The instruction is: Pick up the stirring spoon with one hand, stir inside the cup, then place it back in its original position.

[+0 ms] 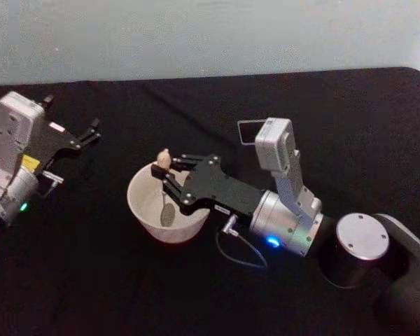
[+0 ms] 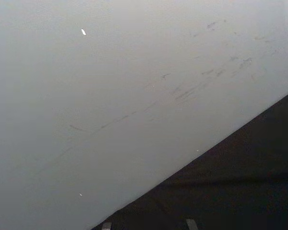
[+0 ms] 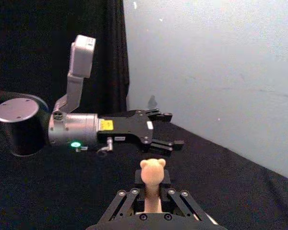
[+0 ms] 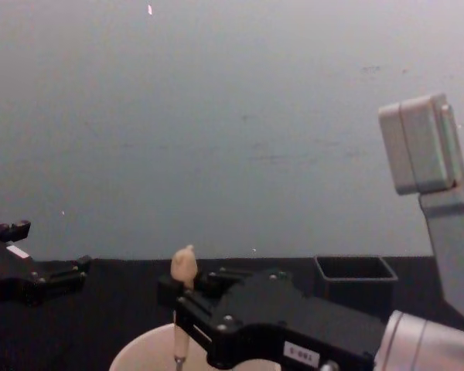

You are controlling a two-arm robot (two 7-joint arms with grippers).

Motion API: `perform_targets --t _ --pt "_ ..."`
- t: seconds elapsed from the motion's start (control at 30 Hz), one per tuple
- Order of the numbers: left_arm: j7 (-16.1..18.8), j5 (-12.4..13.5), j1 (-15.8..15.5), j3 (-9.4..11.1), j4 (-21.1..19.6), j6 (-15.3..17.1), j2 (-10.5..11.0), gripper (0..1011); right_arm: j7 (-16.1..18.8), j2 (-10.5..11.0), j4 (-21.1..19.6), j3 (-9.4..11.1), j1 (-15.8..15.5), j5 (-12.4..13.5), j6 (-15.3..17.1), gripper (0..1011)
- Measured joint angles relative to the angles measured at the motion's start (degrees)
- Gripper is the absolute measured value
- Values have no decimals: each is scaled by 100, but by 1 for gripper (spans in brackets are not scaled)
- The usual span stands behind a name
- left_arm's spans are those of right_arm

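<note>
The pale round cup (image 1: pixel 143 210) stands on the black table just left of centre. The stirring spoon (image 1: pixel 163 160) stands upright in it, with its cream figurine top above the rim and its small bowl down inside the cup. My right gripper (image 1: pixel 169 173) reaches in from the right over the cup's rim and is shut on the spoon's handle just below the top. The chest view shows the spoon (image 4: pixel 183 267) rising from the cup (image 4: pixel 135 354). The dark grey square holder (image 1: pixel 248 131) stands empty behind the right arm. My left gripper (image 1: pixel 94 131) is parked at the far left, open.
The right arm's silver wrist and its cable (image 1: pixel 241 255) lie right of the cup, and its round base cap (image 1: pixel 362 236) sits near the front right. A pale wall (image 4: pixel 232 116) runs behind the table's far edge. Bare black cloth lies between the cup and the left arm.
</note>
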Motion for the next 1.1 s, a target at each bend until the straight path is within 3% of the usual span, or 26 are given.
perform_targets --t 0.43,1.1 --pt "0 0 0 0 0 0 0 1001 -169 -156 273 132 174 -72 -45 173" --pt "0 0 0 0 0 0 0 1001 -224 -132 289 261 117 -132 -43 172"
